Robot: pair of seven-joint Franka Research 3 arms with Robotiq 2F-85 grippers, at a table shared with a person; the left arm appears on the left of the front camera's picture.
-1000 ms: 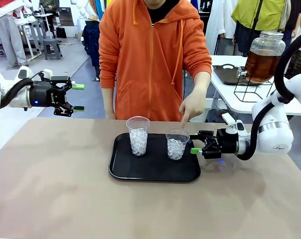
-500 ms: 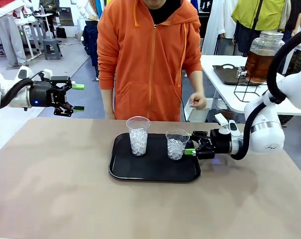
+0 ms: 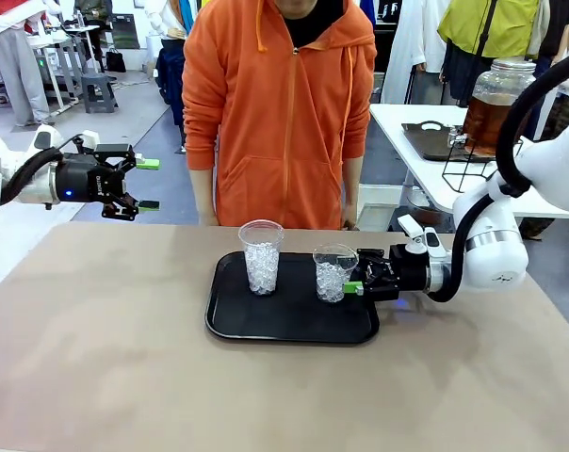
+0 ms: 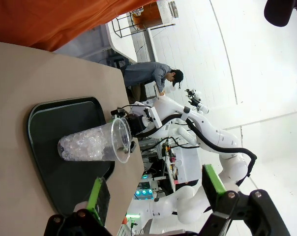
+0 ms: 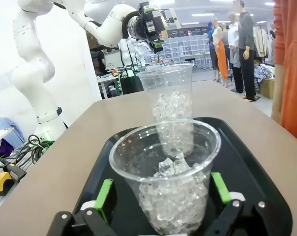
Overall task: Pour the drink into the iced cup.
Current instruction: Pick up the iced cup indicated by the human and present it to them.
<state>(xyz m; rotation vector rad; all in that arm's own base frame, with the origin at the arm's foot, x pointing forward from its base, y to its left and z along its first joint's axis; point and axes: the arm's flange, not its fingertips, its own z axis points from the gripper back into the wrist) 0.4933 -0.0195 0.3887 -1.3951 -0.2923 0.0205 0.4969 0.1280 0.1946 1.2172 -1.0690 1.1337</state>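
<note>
Two clear cups of crushed ice stand on a black tray [image 3: 228,325]: a taller cup [image 3: 262,256] on the left and a shorter iced cup [image 3: 334,273] on the right. My right gripper [image 3: 349,275] lies low over the tray's right edge. It is open, and in the right wrist view its green pads [image 5: 103,195] flank the shorter cup [image 5: 165,172] with small gaps on both sides. My left gripper [image 3: 145,185] hangs open and holds nothing, above the table's far left edge. Amber-brown drink fills a big glass jar [image 3: 496,105] on a side table.
A person in an orange hoodie [image 3: 280,113] stands at the far edge behind the tray, arms down. The white side table [image 3: 435,188] at the back right also carries a dark tray and a wire stand. Bare brown tabletop [image 3: 124,358] lies left of and in front of the tray.
The person's hand, which pointed at the shorter cup, has drawn back to their side. My right gripper has slid left until its fingers flank that cup. The left arm has held still.
</note>
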